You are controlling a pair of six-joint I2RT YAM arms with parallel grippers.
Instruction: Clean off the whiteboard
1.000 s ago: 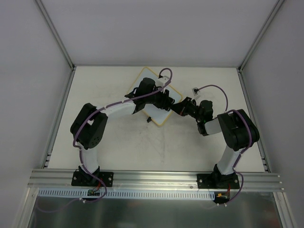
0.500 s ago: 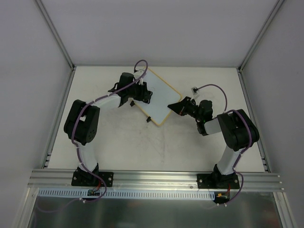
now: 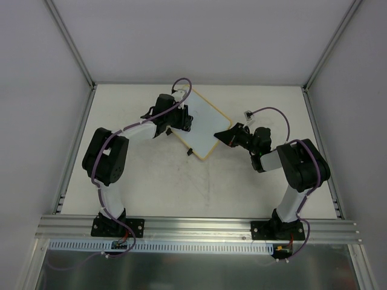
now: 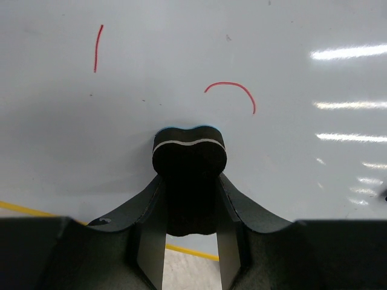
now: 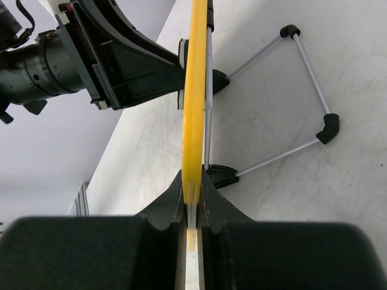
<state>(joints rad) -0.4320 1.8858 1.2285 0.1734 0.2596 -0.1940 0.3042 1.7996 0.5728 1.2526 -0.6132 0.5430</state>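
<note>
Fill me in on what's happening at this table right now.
The two arms are erasing a whiteboard. The right gripper is clamped on the board's yellow-framed edge to steady it. The left gripper is shut on a small black eraser pressed against the white surface. A red arc and a short red stroke lie just ahead of the eraser, not yet wiped.

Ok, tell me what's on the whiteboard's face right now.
On the whiteboard: a short red stroke and a red arc. The left pincer holds a black eraser against it; whatever lies under the eraser is covered.
</note>
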